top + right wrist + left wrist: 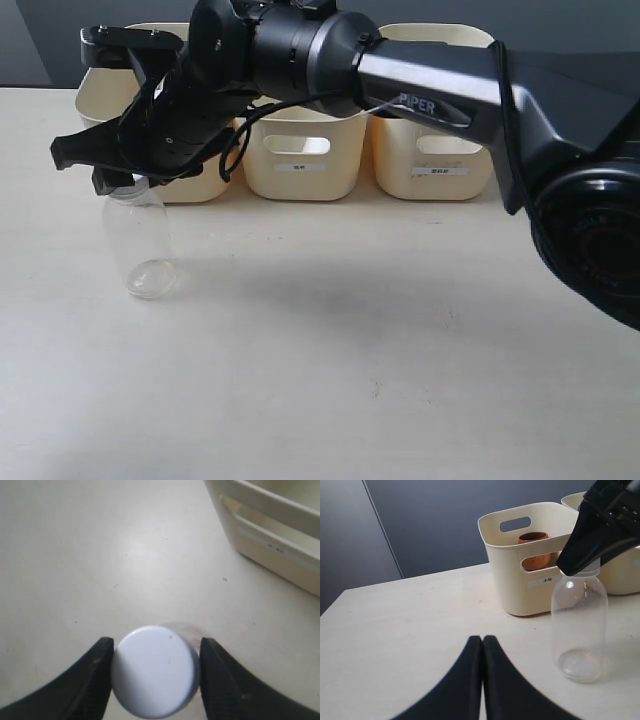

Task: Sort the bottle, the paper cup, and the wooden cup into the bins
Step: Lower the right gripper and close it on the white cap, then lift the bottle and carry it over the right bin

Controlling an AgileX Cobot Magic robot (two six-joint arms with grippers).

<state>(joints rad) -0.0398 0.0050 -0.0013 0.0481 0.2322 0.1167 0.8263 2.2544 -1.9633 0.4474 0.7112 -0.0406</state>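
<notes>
Here the bottle (140,245) stands upright on the table (350,380), just in front of the left one of the three bins (300,150), near its front wall. The right claw (155,672) has reached across the middle and sits at the top of the bottle, with one finger on each side of the white cap (155,677). In the right wrist view both fingers (97,680) touch the cap's edge, so the claw is pinching the cap. The left claw (482,645) is pressed together and holds nothing; it hangs low over the table, well apart from the bottle.

The bottle looks empty and clear, so I judge it very light. Its thin plastic wall is probably soft and smooth: a squeeze at the belly could dent it or let it slip. The cap is the stiff part and gives a firm place to hold, and the neck under it too. Because the hold is so high and the body so light, the bottle may swing a little when lifted, and a sideways push could tip it.

The wooden cup (535,550) already lies inside the left bin. The paper cup does not show in any view.
</notes>
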